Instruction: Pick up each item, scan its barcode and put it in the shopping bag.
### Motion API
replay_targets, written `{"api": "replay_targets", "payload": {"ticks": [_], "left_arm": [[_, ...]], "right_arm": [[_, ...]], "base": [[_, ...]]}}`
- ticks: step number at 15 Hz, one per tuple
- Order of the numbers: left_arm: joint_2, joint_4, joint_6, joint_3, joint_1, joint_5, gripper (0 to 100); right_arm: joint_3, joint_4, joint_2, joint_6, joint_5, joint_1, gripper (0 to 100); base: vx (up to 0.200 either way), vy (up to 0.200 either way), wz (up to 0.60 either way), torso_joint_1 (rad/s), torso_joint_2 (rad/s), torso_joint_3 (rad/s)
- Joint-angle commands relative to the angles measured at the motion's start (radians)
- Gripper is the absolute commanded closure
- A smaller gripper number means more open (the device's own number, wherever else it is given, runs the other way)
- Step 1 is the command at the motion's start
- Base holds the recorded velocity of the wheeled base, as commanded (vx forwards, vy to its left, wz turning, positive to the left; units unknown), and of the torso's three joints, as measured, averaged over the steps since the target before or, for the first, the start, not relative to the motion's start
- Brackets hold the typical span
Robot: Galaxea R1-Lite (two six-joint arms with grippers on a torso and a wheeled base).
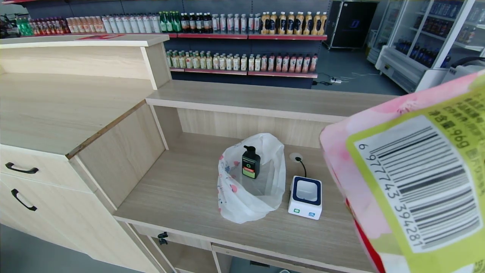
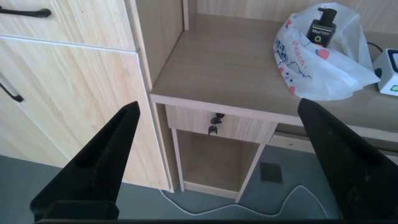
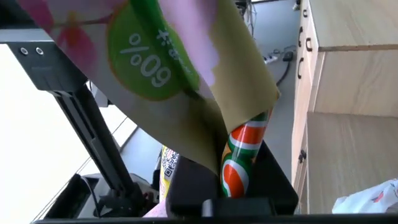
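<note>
Clamping pink snack bag (image 1: pixel 413 178), right jaws; left jaws gape empty.

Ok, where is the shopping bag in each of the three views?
Head view: shopping bag on the wooden counter, left of the white scanner, pump bottle inside.
Left wrist view: bag on the counter beyond the left gripper, same bottle inside.
Right wrist view: a white corner of the bag at the frame edge, past the pink packet.
Shared landmark: the wooden counter.
</note>
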Motion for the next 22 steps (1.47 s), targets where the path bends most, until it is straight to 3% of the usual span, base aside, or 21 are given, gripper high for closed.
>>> {"api": "replay_targets", "payload": {"ticks": [1, 10, 22], "left_arm": [[0.001, 0.0, -0.001, 0.0, 0.0, 0.0, 0], [0.001, 0.0, -0.001, 0.0, 0.0, 0.0, 0], [0.001, 0.0, -0.001, 0.0, 0.0, 0.0, 0]], "right_arm": [[0.001, 0.0, 0.048, -0.044, 0.0, 0.018, 100], [-0.021, -0.002, 0.079, -0.084, 0.0, 0.051, 100], [0.05, -0.002, 0.023, -0.111, 0.0, 0.045, 100]], "base": [[0.0, 0.0, 0.0, 0.0, 0.0, 0.0], [0.0, 0.0, 0.0, 0.0, 0.0, 0.0], [0.0, 0.0, 0.0, 0.0, 0.0, 0.0]]}}
